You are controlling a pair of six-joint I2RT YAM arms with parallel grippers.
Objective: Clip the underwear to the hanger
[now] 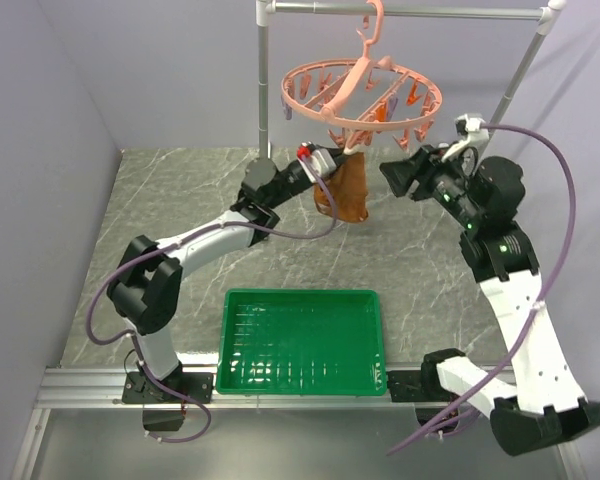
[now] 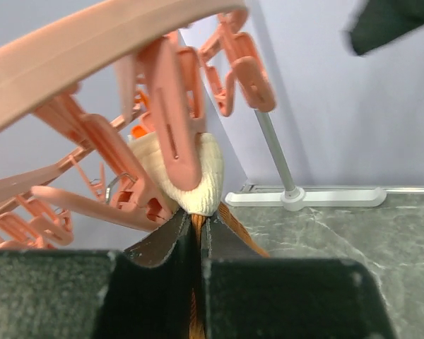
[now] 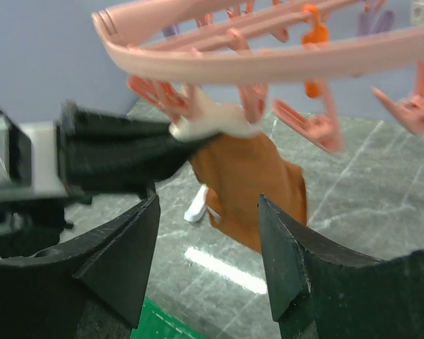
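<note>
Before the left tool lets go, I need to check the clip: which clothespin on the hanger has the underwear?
The salmon-pink clothespin just above the left tool, clamped over the cream waistband of the underwear; the other pins dangle empty.

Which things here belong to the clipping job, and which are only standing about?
Belonging to the job:
- underwear
- hanger
- left pincer, shut on the underwear
- right pincer, open

Only standing about:
- green tray
- grey rack
- table
</note>
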